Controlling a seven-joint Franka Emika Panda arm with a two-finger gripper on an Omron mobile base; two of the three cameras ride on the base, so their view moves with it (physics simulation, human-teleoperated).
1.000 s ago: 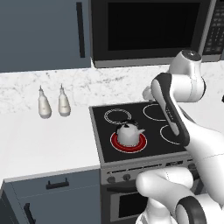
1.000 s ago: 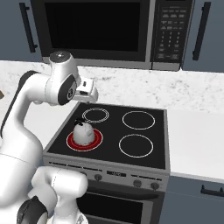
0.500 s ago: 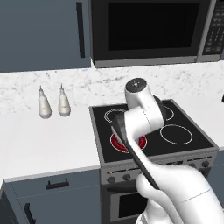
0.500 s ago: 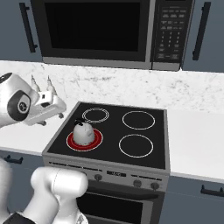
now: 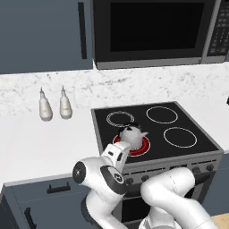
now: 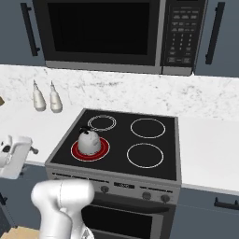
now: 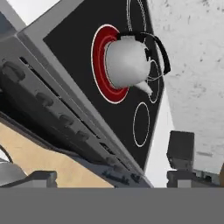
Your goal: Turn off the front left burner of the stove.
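Reaching low toward the stove (image 6: 116, 173) front, with the burner not yet turned off.

The front left burner (image 6: 90, 150) is glowing red under a grey kettle (image 6: 88, 140), so the task is looking barely begun. The end effector (image 7: 109, 177) is hanging just above counter (image 6: 207, 144) height, fingers (image 7: 180, 151) spread apart and gripping nothing, facing the row of knobs (image 7: 65, 119) without touching any. Finding the correct knob, closing on it and twisting it are all remaining, as I judge it.

kettle (image 6: 88, 140), two bottles (image 5: 54, 105), microwave (image 6: 105, 32)
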